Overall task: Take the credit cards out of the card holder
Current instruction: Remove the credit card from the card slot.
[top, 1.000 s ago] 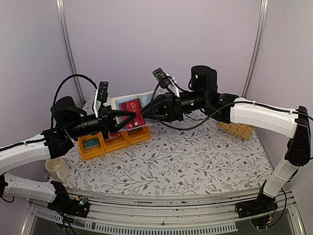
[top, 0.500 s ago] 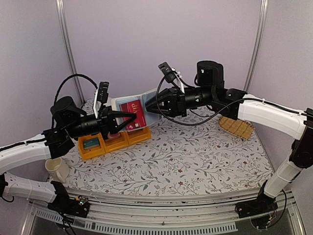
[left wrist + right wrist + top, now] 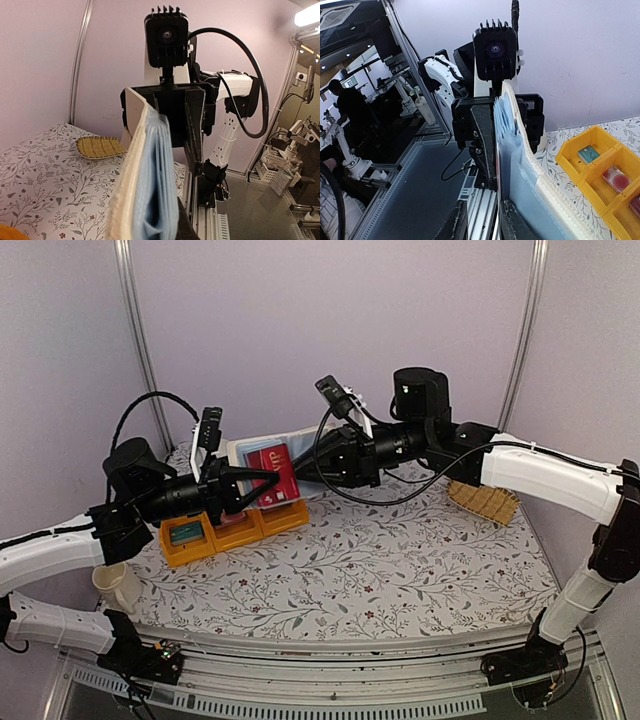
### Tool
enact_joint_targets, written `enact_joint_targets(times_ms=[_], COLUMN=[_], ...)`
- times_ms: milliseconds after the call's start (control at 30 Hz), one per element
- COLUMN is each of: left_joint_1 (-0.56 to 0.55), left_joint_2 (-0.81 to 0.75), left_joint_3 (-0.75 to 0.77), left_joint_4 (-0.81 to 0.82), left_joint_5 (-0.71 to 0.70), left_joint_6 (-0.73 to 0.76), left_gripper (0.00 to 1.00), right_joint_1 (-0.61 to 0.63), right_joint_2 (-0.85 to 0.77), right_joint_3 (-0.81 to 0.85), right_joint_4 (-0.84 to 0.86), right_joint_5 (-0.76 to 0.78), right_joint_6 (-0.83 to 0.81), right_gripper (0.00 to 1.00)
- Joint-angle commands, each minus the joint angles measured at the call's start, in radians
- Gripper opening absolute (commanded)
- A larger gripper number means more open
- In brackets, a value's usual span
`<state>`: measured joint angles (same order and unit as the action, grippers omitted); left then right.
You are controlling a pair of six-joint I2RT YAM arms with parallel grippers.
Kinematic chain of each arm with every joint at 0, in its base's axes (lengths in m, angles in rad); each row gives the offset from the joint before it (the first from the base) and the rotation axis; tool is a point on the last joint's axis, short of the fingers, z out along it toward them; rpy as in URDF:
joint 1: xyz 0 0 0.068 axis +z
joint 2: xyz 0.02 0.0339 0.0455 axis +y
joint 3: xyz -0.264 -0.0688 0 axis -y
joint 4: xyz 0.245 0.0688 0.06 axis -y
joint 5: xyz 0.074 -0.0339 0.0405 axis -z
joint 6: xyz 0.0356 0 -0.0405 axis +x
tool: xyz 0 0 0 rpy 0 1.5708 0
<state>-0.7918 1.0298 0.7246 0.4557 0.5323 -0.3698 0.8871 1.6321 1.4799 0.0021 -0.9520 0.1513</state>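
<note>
Overhead view: we are observing the card holder (image 3: 250, 447) standing open and upright above the far end of the yellow bins (image 3: 240, 530), clear of the flowered table (image 3: 400, 570). A red credit card (image 3: 270, 462) is showing in one of its sleeves. The left gripper (image 3: 268, 483) is reaching in from the left, with the holder's near edge between its jaws. The right gripper (image 3: 303, 472) is meeting the holder's opposite edge. A teal card (image 3: 185, 533) is lying in the leftmost bin compartment. A straw basket (image 3: 485, 502) is sitting well apart at the right.

Left wrist view: we are seeing the card holder (image 3: 145, 190) edge-on, its whitish cover on the left and its pale blue leaves on the right. It is rising from the bottom of the frame, where this gripper's own fingers are barely showing. The right gripper (image 3: 181, 122) is facing us at the holder's far edge. The basket (image 3: 100, 146) is lying on the table beyond.

Right wrist view: the right gripper (image 3: 482, 215) is holding its jaws a narrow gap apart. We are seeing nothing between them, and the holder's (image 3: 525, 175) outermost leaf is lying at the outer side of one finger. Opposite, the left gripper's (image 3: 505, 130) jaws are closing on the holder from both sides. In the bins (image 3: 590, 135), the teal card (image 3: 588, 154) is occupying one compartment and a reddish item (image 3: 615, 177) the next.
</note>
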Motion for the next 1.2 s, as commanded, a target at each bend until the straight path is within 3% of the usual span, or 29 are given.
enact_joint_targets(times_ms=[0, 333, 533, 800, 867, 967, 1067, 1167], left_joint_1=[-0.007, -0.007, -0.007, -0.002, 0.004, 0.018, 0.026, 0.025], left_joint_2=[-0.019, -0.002, -0.005, 0.021, 0.032, 0.082, 0.176, 0.254], left_joint_3=[-0.008, -0.008, -0.014, -0.043, -0.079, -0.16, -0.218, -0.244], left_joint_4=[0.046, 0.061, 0.065, 0.102, 0.158, 0.269, 0.415, 0.548], left_joint_5=[-0.002, 0.021, 0.012, -0.056, -0.073, -0.1, -0.047, 0.002], left_joint_6=[0.015, 0.002, -0.004, -0.118, -0.184, -0.319, -0.436, -0.503], left_gripper=[0.0, 0.0, 0.0, 0.02, 0.06, 0.03, 0.0, 0.05], right_joint_1=[0.012, 0.02, 0.021, 0.005, -0.022, -0.058, -0.071, -0.081], right_joint_2=[0.013, 0.062, 0.054, 0.045, 0.044, 0.041, 0.054, 0.074], right_joint_3=[-0.006, 0.035, 0.022, 0.008, -0.016, -0.065, -0.099, -0.122], right_joint_4=[-0.035, -0.023, -0.002, -0.022, -0.022, -0.015, -0.009, -0.014], right_joint_5=[-0.003, 0.032, 0.01, 0.072, 0.076, 0.082, 0.08, 0.074], right_joint_6=[-0.033, -0.025, -0.009, 0.024, 0.079, 0.157, 0.223, 0.259], right_gripper=[0.23, 0.2, 0.04, 0.01, 0.01, 0.02, 0.01, 0.01])
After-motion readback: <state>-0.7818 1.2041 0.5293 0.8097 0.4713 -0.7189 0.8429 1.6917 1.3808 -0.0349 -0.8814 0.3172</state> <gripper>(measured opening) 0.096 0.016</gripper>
